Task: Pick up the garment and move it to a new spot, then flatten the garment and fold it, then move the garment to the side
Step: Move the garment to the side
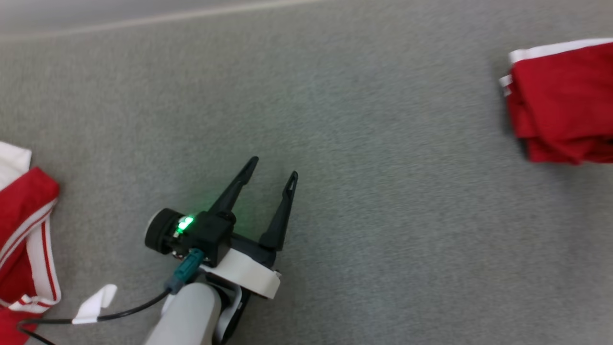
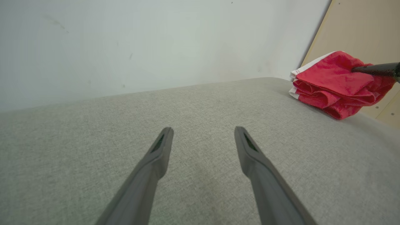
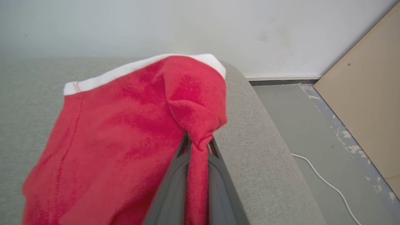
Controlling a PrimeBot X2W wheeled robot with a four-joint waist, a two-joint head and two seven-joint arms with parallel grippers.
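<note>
The garment (image 1: 565,100) is red with white trim and lies folded in a bundle at the far right of the grey fabric surface (image 1: 383,191). In the right wrist view my right gripper (image 3: 198,142) is shut on a pinch of the garment (image 3: 125,131), which drapes up and to the left of the fingers. The left wrist view has the garment (image 2: 331,84) at the upper right, with a dark finger (image 2: 375,68) of the right gripper lying on it. My left gripper (image 1: 273,167) stands open and empty over bare surface, far left of the garment; its fingers (image 2: 156,156) are spread wide.
Another red and white cloth (image 1: 24,239) lies at the left edge. A black cable with a white tag (image 1: 96,299) trails by my left forearm. Beyond the surface's rounded right edge (image 3: 265,156) are a grey floor with a white cord (image 3: 325,181), a wooden panel (image 3: 368,93) and a white wall.
</note>
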